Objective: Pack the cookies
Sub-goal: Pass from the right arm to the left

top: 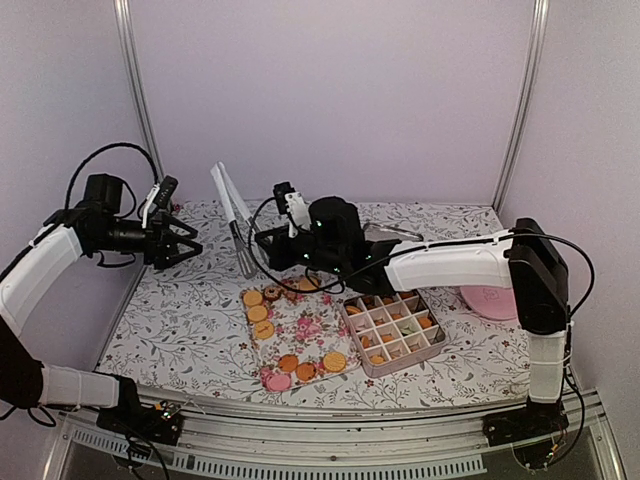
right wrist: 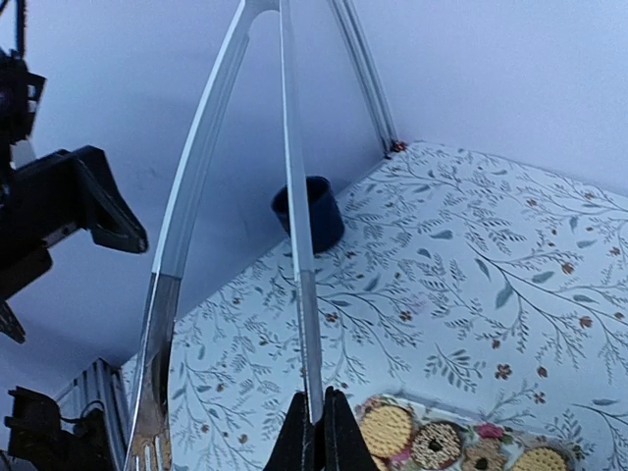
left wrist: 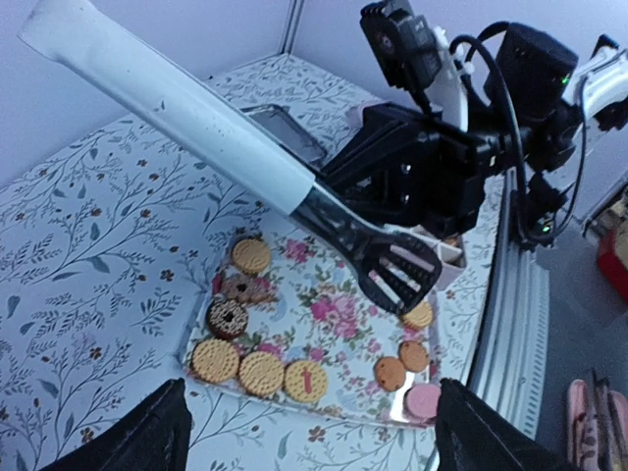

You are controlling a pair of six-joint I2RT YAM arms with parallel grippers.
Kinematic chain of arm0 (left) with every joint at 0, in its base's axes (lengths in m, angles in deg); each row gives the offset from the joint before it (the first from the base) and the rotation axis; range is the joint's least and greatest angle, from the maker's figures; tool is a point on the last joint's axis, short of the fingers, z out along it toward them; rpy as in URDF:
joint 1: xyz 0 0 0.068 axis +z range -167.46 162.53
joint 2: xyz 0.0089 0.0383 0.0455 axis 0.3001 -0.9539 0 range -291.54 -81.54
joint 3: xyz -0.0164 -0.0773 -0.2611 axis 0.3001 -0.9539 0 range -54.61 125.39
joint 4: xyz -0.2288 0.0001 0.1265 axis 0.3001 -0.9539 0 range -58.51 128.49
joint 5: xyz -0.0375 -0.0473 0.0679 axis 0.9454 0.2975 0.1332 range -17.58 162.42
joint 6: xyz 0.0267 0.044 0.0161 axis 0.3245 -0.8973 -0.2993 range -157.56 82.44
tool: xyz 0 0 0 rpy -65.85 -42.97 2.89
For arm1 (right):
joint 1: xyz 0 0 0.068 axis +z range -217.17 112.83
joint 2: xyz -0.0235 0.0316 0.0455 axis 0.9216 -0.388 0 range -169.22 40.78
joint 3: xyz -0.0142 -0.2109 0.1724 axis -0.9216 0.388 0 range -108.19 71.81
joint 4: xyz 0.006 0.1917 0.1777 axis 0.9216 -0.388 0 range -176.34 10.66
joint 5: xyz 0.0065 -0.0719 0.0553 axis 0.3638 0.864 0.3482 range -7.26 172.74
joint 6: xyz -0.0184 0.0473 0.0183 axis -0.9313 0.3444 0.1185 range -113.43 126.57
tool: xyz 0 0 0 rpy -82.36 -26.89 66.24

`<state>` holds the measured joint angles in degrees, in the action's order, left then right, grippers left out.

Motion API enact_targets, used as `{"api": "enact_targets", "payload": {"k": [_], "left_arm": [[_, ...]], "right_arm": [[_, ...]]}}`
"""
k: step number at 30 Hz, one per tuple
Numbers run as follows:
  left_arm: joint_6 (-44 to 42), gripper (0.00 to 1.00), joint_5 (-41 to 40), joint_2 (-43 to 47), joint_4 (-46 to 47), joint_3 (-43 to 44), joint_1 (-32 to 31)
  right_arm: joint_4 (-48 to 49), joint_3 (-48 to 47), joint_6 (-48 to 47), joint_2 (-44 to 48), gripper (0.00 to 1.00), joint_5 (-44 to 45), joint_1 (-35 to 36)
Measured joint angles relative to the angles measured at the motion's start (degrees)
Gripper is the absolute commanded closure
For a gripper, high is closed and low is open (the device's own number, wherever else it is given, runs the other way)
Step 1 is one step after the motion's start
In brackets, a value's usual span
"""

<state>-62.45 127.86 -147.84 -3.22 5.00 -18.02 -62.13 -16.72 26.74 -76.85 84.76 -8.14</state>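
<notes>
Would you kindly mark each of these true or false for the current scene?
1. The right gripper is shut on the tongs. True.
2. The left gripper holds a cookie. False: it is open, with nothing between its fingers.
3. Cookies lie on the floral tray. True.
4. The pink plate sits left of the tray. False: it is on the right, beyond the divided box.
</notes>
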Motion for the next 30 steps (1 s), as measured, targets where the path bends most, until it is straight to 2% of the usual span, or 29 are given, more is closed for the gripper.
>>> {"api": "enact_targets", "payload": {"k": [5,9,12,16,18,20,24,30], "left_arm": [[8.4,0.2,12.2,0.0,4.9,-0.2,-0.3],[18.1,0.26,18.6,1.4,14.4,-3.5,-0.5],[30.2,0.32,22.7,4.7,27.9,-10.5,-0.8],[53.6,0.39,27.5,6.7,54.8,-20.9,-1.1],[64.3,0.39,29.3,6.0,66.4,-23.7,-1.3],[70.4,0.39,30.2,5.5,72.9,-24.1,-1.3],[76.4,0.39,30.9,5.7,79.1,-24.0,-1.9],[76.6,0.43,30.1,6.0,77.2,-24.0,-3.4]], "right_arm": [[9.8,-0.7,3.0,0.0,1.0,-3.0,2.0],[13.9,-3.7,4.3,-0.4,1.0,-4.3,2.2],[16.5,-6.3,4.7,-1.4,1.0,-5.2,2.4],[18.2,-8.8,4.7,-2.9,1.0,-5.8,2.7],[18.4,-9.4,4.7,-3.7,1.0,-5.9,2.9],[18.6,-9.5,4.7,-4.4,1.0,-6.0,3.0],[18.6,-10.4,4.7,-6.4,1.0,-6.9,3.1],[18.8,-12.5,5.1,-8.6,1.0,-8.6,3.3]]}}
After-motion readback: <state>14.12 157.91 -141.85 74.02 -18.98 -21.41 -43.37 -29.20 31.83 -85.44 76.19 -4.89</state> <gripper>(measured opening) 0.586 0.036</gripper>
